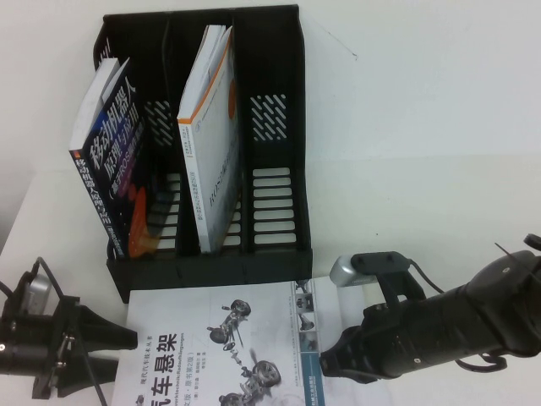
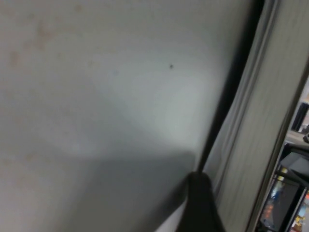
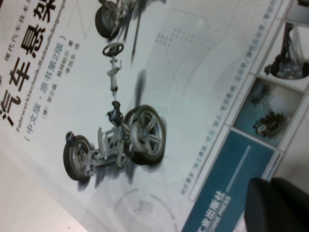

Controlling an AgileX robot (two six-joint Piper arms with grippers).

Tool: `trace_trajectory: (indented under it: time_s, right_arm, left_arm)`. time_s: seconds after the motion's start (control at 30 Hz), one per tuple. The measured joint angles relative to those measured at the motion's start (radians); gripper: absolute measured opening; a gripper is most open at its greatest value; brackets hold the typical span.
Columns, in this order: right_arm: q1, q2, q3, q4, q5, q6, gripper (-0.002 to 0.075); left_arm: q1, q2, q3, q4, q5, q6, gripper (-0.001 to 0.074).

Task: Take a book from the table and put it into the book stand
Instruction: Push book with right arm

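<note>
The book lies flat on a white object just in front of the book stand, cover up with its axle drawing showing. The stand's right compartment is empty. My left gripper is low at the book's left edge, fingers spread. In the left wrist view one dark finger sits at the shadowed gap beside the book's page edges. My right gripper rests on the book's right edge. In the right wrist view its fingers are together over the cover.
A dark blue book leans in the stand's left compartment. A white book stands in the middle one. White table lies to the right of the stand and behind my right arm.
</note>
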Motion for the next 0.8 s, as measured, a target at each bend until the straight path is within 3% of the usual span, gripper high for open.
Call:
trace_trajectory:
  time_s: [0.5, 0.6, 0.73, 0.8]
  right_arm:
    - [-0.006, 0.065, -0.017, 0.072, 0.03, -0.011, 0.0004]
    - [-0.012, 0.078, -0.021, 0.087, 0.046, -0.011, 0.0004]
    - [-0.015, 0.078, -0.021, 0.099, 0.056, -0.013, 0.0004]
    - [-0.015, 0.074, -0.021, 0.099, 0.056, -0.01, 0.0004]
  left_arm:
    - [-0.059, -0.005, 0.03, -0.032, -0.014, 0.036, 0.0434]
    - [-0.066, -0.008, 0.03, -0.026, -0.019, 0.037, 0.036]
    - [-0.068, -0.008, 0.03, -0.022, -0.019, 0.038, 0.0177]
    - [-0.068, -0.008, 0.03, -0.022, -0.016, 0.04, 0.0174]
